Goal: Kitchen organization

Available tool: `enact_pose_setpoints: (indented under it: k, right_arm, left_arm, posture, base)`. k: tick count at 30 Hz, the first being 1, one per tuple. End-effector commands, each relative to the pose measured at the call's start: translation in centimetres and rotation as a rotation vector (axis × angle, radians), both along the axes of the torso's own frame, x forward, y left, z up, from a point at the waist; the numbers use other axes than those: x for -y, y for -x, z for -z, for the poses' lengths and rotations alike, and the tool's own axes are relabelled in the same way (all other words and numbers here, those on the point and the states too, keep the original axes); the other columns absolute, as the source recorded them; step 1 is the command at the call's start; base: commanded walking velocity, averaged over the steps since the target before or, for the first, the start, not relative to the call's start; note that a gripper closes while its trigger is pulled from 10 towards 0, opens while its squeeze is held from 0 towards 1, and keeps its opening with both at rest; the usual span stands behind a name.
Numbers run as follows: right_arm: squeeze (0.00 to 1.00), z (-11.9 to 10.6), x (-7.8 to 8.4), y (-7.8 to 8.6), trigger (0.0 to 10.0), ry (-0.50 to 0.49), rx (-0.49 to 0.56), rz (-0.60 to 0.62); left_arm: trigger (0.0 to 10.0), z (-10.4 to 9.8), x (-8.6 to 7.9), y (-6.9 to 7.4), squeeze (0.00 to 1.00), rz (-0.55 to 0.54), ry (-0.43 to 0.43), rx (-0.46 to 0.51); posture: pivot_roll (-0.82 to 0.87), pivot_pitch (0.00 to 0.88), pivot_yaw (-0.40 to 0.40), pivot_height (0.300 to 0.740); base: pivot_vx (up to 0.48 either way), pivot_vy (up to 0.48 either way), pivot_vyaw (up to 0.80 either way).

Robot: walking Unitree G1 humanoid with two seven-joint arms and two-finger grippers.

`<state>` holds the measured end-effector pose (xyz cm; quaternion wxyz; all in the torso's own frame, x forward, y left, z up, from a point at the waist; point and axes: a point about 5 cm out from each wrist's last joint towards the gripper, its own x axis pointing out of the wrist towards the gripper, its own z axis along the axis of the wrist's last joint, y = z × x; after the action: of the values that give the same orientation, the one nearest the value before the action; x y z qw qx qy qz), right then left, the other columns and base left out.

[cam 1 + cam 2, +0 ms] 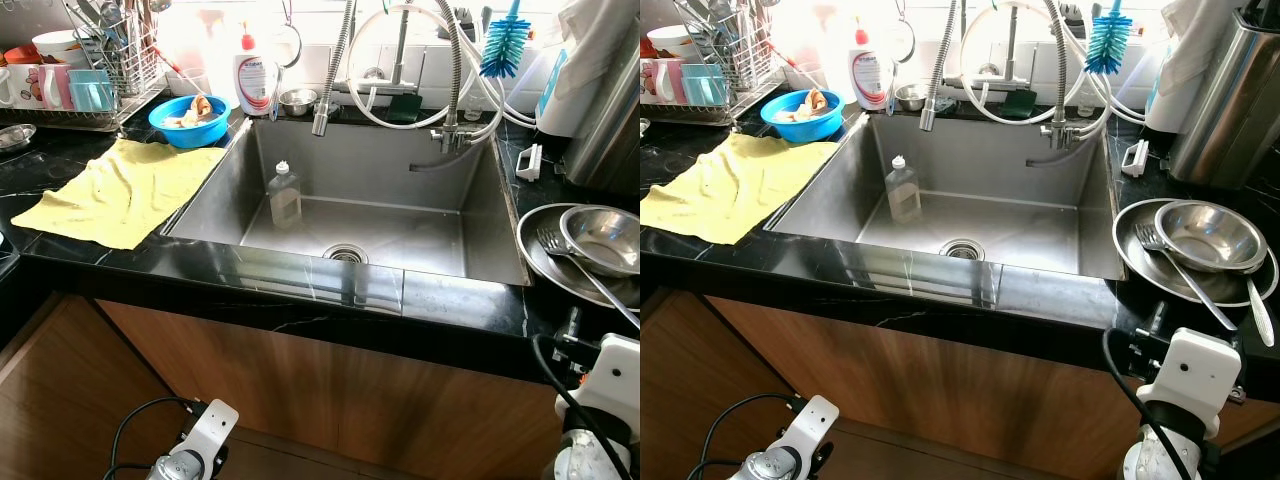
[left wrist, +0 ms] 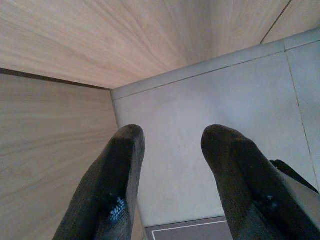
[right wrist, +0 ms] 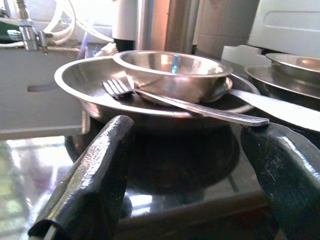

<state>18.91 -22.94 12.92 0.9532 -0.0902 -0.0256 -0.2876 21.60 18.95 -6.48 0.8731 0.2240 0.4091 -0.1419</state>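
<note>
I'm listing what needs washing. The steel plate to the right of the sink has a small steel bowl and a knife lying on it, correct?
Not quite. It is a fork, not a knife: the right wrist view shows its tines clearly, resting on the steel plate against the small steel bowl. The plate does sit on the counter to the right of the sink, and the right tool is open just before it.

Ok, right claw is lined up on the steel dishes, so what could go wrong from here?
The fork lies loose across the plate, leaning on the bowl; lifting the plate could tip both off. The plate sits near the sink edge, so a nudge from the open right claw might slide it in.
</note>
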Motion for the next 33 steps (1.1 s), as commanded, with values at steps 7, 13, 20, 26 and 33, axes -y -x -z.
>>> enact_pose_setpoints:
  k: [7, 13, 20, 26, 33]
  right_arm:
    - [0.00, 0.3, -2.1, -0.7, 10.0, -0.003, -0.019, -0.152]
    - [0.00, 0.4, -2.6, -0.9, 10.0, -0.005, -0.027, -0.197]
    - [0.00, 0.6, -2.6, -0.9, 10.0, -0.006, -0.039, -0.200]
    - [0.00, 1.9, -2.3, -0.4, 10.0, -0.003, -0.119, -0.160]
    - [0.00, 1.5, -1.9, -0.1, 10.0, 0.005, -0.096, -0.120]
  left_arm:
    - [10.0, 0.0, -0.4, 0.0, 0.00, 0.012, -0.017, 0.000]
    - [10.0, -0.1, -0.3, 0.0, 0.00, 0.013, -0.017, 0.001]
    - [10.0, 0.0, -0.3, 0.0, 0.00, 0.017, -0.018, 0.000]
    - [10.0, 0.0, -0.3, 0.0, 0.00, 0.017, -0.017, 0.000]
    - [10.0, 0.0, -0.3, 0.0, 0.00, 0.013, -0.016, 0.001]
  posture:
    - [-0.16, 0.000, 0.047, 0.740]
    - [-0.16, 0.000, 0.048, 0.740]
    - [-0.16, 0.000, 0.048, 0.740]
    - [-0.16, 0.000, 0.046, 0.740]
    - [-0.16, 0.000, 0.042, 0.740]
  base:
    - [0.000, 0.000, 0.00]
    - [0.000, 0.000, 0.00]
    - [0.000, 0.000, 0.00]
    - [0.000, 0.000, 0.00]
    - [0.000, 0.000, 0.00]
